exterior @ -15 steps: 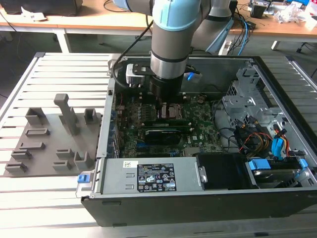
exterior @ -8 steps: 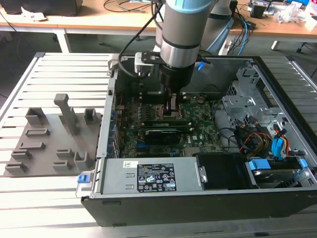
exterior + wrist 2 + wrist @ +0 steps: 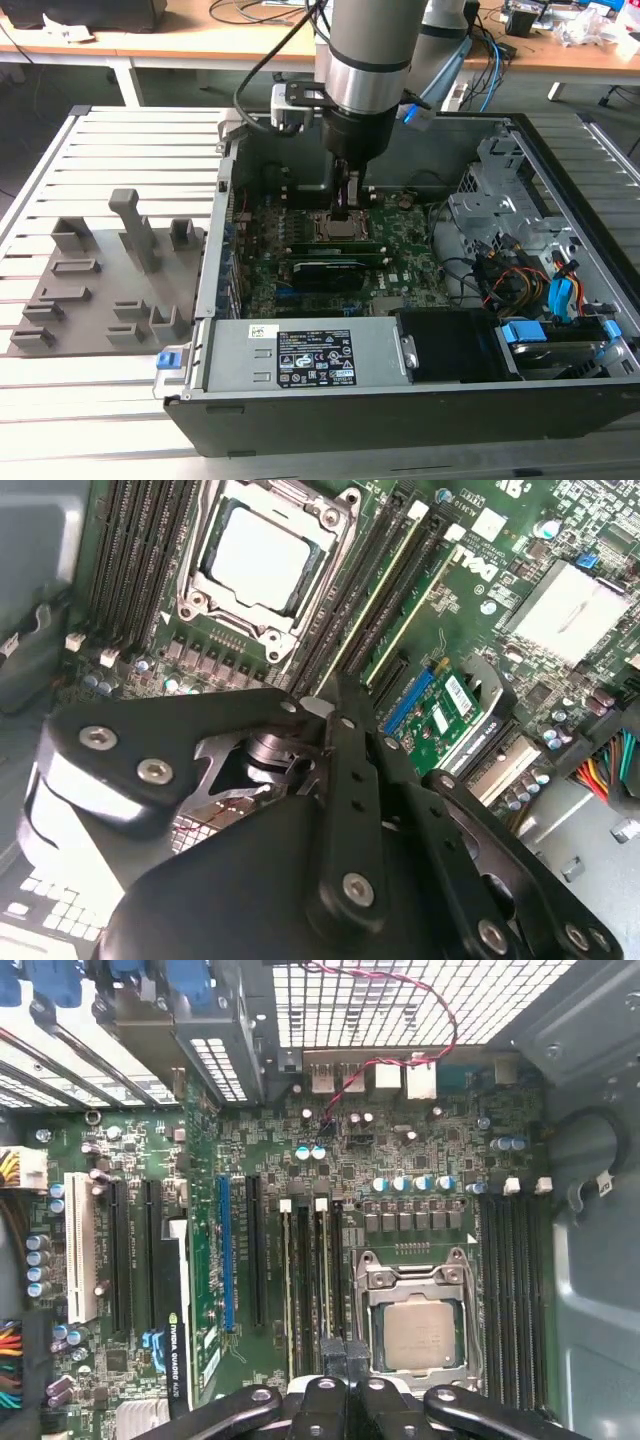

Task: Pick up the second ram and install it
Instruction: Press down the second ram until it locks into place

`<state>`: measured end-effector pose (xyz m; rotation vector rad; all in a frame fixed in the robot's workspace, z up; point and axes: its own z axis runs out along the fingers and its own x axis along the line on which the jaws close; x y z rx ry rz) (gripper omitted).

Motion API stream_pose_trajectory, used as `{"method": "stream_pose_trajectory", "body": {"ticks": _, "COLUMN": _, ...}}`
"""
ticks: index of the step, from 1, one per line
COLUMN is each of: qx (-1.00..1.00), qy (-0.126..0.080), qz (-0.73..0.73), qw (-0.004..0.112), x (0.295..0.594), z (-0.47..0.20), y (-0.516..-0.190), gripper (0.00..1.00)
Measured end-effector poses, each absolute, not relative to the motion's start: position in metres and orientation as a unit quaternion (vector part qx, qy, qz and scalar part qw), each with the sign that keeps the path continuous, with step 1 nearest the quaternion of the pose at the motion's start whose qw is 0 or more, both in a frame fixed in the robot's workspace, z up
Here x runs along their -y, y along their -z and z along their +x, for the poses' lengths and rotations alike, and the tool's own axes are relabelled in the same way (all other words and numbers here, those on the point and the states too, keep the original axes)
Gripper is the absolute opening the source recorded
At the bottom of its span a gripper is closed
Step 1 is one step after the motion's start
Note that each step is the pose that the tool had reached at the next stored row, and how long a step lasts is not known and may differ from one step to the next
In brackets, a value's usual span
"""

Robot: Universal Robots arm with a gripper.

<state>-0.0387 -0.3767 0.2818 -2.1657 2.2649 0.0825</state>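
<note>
Two slim green ram sticks stand seated in the black memory slots beside the CPU socket (image 3: 412,1332). The stick closer to the socket, the second ram (image 3: 322,1280) (image 3: 388,585) (image 3: 335,243), runs under my fingertips. My gripper (image 3: 345,1358) (image 3: 343,695) (image 3: 344,212) hangs inside the open computer case just above that stick's end. Its fingers are shut together and nothing shows between them. I cannot tell whether the tips touch the stick. The other stick (image 3: 290,1280) (image 3: 418,610) sits one slot pair farther from the socket.
A graphics card (image 3: 325,275) lies in front of the memory slots. The power supply (image 3: 310,355) closes the case's near side. Drive cages and coloured cables (image 3: 530,280) fill the exterior view's right. A grey parts fixture (image 3: 90,280) sits on the slatted table at the left.
</note>
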Motion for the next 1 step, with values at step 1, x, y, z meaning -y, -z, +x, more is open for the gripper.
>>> {"method": "stream_pose_trajectory", "body": {"ticks": 1, "qx": -0.722, "qy": -0.026, "qz": -0.691, "qw": 0.003, "x": 0.3768, "z": -0.0387, "y": -0.2818, "gripper": 0.11}}
